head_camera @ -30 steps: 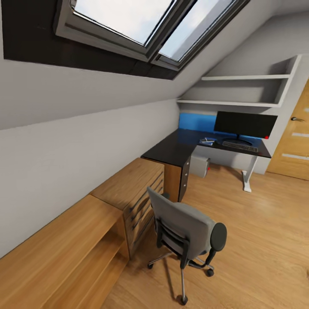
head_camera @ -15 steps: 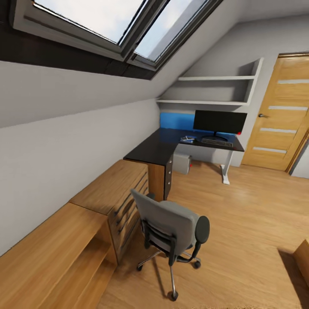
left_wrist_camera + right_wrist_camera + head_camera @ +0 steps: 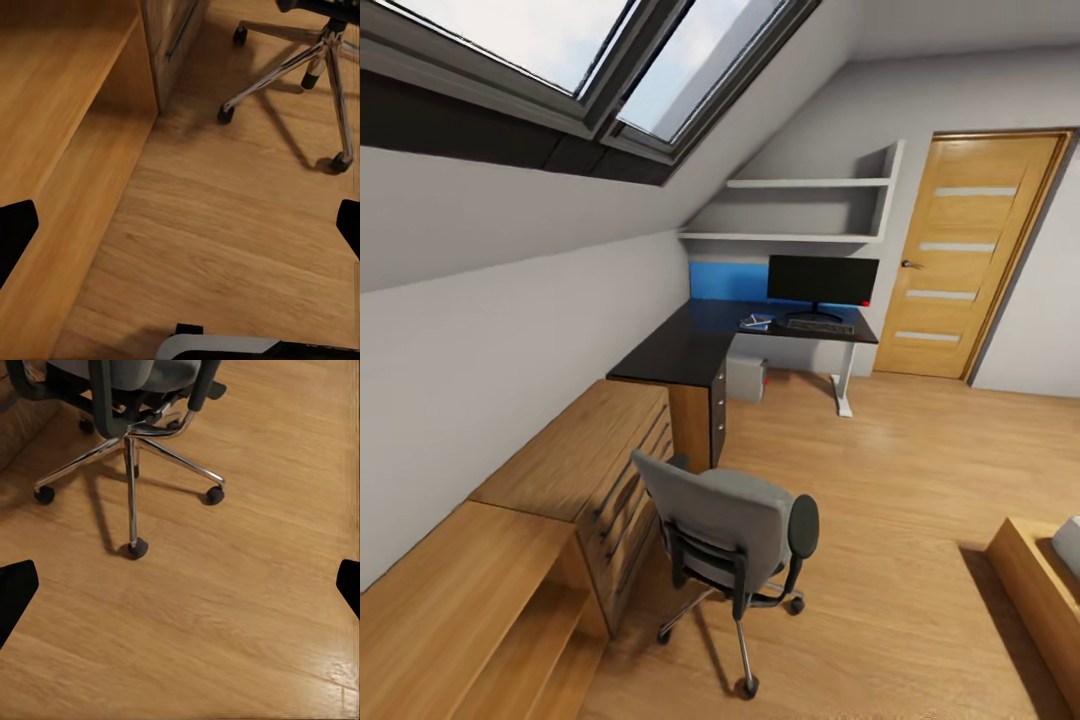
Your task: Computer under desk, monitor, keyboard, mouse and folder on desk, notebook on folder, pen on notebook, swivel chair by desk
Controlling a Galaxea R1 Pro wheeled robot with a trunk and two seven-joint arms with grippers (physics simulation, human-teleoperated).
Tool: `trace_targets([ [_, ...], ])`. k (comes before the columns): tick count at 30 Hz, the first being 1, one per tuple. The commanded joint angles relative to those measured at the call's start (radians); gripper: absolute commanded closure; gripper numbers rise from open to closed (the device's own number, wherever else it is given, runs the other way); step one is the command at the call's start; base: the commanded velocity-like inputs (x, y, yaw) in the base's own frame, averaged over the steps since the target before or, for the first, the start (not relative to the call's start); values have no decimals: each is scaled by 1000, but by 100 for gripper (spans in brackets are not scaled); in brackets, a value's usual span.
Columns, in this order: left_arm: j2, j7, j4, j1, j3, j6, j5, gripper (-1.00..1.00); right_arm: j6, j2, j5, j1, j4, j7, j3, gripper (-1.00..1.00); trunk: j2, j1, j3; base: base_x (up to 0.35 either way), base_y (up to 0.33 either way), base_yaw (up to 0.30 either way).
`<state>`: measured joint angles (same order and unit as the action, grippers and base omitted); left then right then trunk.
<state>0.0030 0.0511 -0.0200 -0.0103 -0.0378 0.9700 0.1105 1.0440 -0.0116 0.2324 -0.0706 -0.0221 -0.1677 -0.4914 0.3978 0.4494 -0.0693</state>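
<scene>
Both pincers hang spread apart and empty over the floor; the swivel chair [image 3: 730, 530] sits just ahead of them. Approach squarely before grasping its backrest.

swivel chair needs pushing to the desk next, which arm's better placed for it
Probably the right. In the right wrist view the swivel chair and its star base sit straight ahead of the open right gripper; the left gripper faces bare floor, with the base off to one side.
</scene>
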Motion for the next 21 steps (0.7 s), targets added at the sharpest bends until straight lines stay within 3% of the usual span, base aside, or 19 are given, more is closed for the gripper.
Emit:
trace_targets([
  [1,0,3,0,0,-5,3,5,-100,3,-1,4,-1,-2,-6,-9,-100,2,1,-2,2,5,-300],
  [16,0,3,0,0,-5,-1,5,-100,3,-1,4,-1,-2,-6,-9,-100,2,1,-2,0,5,-300],
  [21,0,3,0,0,-5,-3,5,-100,3,-1,4,-1,-2,-6,-9,-100,2,1,-2,0,198,-300],
])
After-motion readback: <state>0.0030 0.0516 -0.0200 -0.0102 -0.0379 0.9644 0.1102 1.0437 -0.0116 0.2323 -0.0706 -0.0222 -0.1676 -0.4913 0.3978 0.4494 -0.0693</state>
